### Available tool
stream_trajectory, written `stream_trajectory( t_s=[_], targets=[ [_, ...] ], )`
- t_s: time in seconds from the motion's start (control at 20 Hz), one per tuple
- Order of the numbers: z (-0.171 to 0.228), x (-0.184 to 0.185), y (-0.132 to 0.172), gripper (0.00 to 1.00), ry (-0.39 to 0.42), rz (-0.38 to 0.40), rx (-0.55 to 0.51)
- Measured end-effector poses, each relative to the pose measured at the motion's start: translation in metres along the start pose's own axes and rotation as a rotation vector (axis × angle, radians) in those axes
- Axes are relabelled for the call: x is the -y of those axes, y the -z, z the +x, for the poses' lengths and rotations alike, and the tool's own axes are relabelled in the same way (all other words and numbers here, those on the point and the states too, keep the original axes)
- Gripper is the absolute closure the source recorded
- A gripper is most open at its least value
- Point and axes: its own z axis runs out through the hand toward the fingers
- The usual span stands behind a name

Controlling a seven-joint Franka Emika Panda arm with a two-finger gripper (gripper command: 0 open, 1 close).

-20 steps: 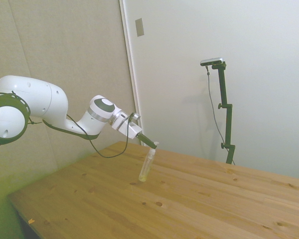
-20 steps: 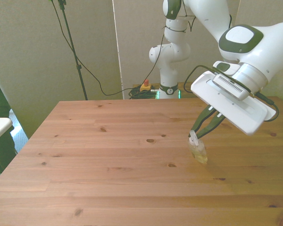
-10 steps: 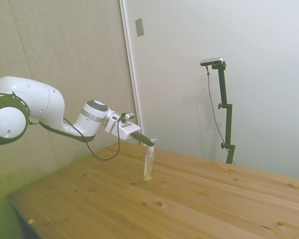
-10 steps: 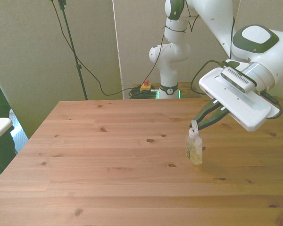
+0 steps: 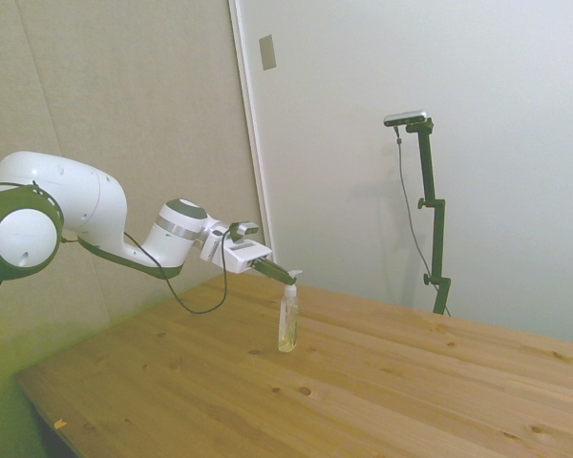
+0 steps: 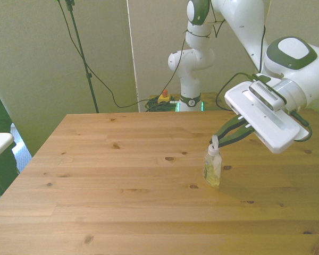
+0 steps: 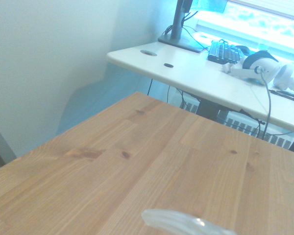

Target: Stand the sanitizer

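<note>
Because the sanitizer [image 6: 212, 169] must end upright on the table [image 6: 122, 180], its white pump top is pinched between the fingers [image 6: 229, 136], base seemingly grounded.

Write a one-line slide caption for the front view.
End effector grips the pump top of the sanitizer, which stands upright on the wooden table.
</note>
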Motion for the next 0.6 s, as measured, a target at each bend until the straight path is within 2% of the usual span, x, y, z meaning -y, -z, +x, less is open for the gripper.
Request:
stream_trajectory(
  t_s=[0.6],
  targets=[
    [-0.0064, 0.0005, 0.0079, 0.0, -0.045, 0.038, -0.012]
  ],
)
